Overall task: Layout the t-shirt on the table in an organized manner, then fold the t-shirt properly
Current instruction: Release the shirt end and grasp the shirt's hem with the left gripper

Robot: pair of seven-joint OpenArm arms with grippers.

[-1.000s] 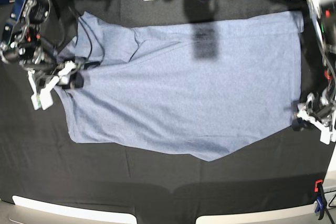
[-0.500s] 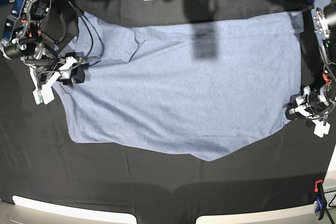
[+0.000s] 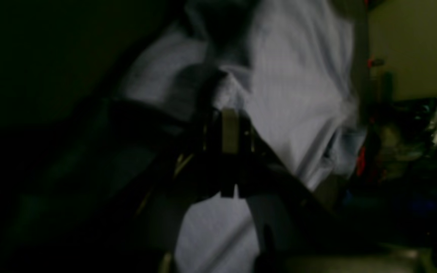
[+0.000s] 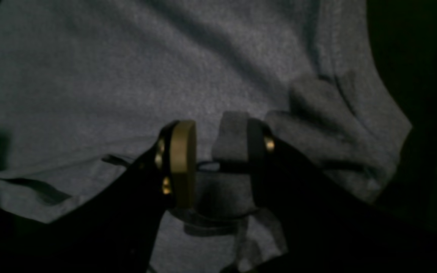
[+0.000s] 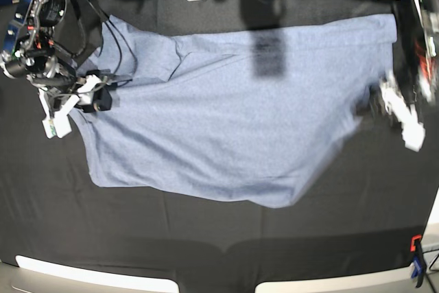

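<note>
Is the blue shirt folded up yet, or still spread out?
Still spread out. The t-shirt lies mostly flat across the black table, only one corner lifted toward the left gripper. No fold shows.

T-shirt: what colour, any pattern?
Plain heathered blue-grey t-shirt, no print visible; clearest in the base view.

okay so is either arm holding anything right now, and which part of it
Only the left arm holds the t-shirt. The left gripper is shut on its hem corner, lifting it. The right gripper has nothing between its fingers at the collar end.
</note>
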